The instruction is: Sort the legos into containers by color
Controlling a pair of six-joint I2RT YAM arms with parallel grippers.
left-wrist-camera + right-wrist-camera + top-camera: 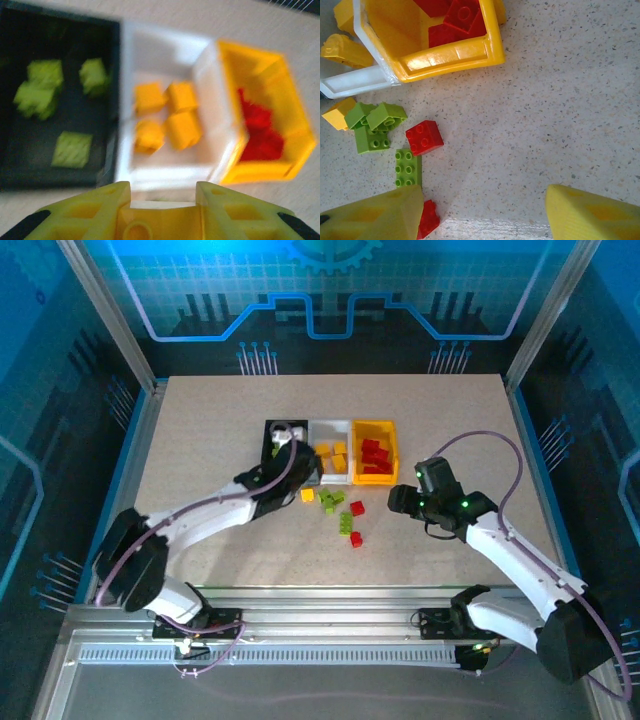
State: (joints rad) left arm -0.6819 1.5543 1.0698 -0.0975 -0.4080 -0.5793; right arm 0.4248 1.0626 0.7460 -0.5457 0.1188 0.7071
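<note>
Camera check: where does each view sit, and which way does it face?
Top external: above and behind the bases, facing down at the table; both arms, left claw, right claw.
Left wrist: on the left arm, looking down into black bin, white bin, yellow bin; own fingers at bottom.
Right wrist: on the right arm, facing down at loose legos; own fingers spread at bottom.
Shared: both wrist views catch the yellow bin's red legos.

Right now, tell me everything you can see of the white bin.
The white bin is a small open-top rectangular box of smooth, slightly glossy plastic. It stands upright on the table, in the middle of a row of three. Its left side sits against the black bin and its right side against the yellow bin. Four yellow-orange blocks lie loosely on its floor.
</note>
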